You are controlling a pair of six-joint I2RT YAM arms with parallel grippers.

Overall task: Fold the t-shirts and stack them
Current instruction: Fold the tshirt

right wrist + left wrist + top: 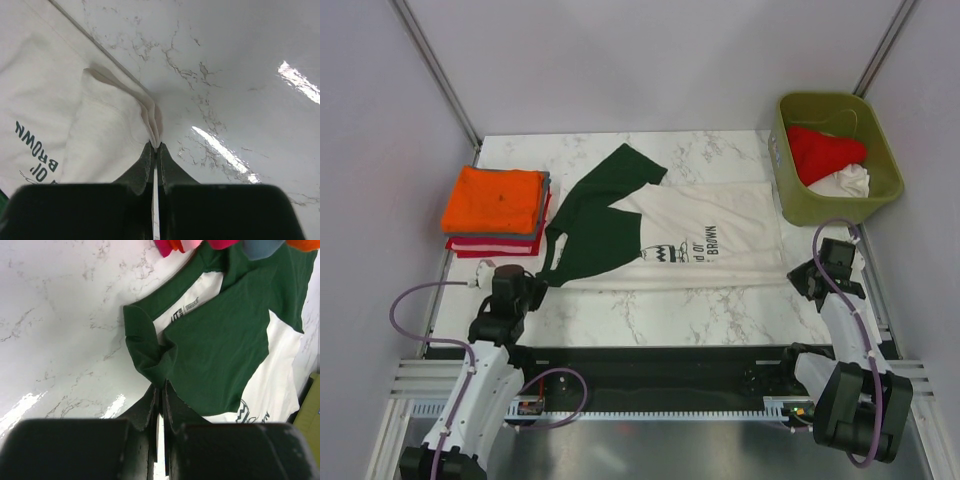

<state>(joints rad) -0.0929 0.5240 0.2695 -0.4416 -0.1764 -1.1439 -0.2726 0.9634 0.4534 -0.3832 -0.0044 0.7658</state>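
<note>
Since its near edge seems due for folding, the cream-and-green t-shirt (720,215) is pinched at the green shoulder by the left gripper (159,388); the right gripper (155,148) clamps the near-right hem corner.

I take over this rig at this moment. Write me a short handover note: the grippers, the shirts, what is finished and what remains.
Left gripper: shut on the near green corner of the cream and green tee.
Right gripper: shut on that tee's near cream hem corner.
The tee lies spread on the table, collar end to the left.
Done: folded stack at the left, orange on top.
Left: fold this tee and stack it, then the red tee and white tee in the olive bin.
</note>
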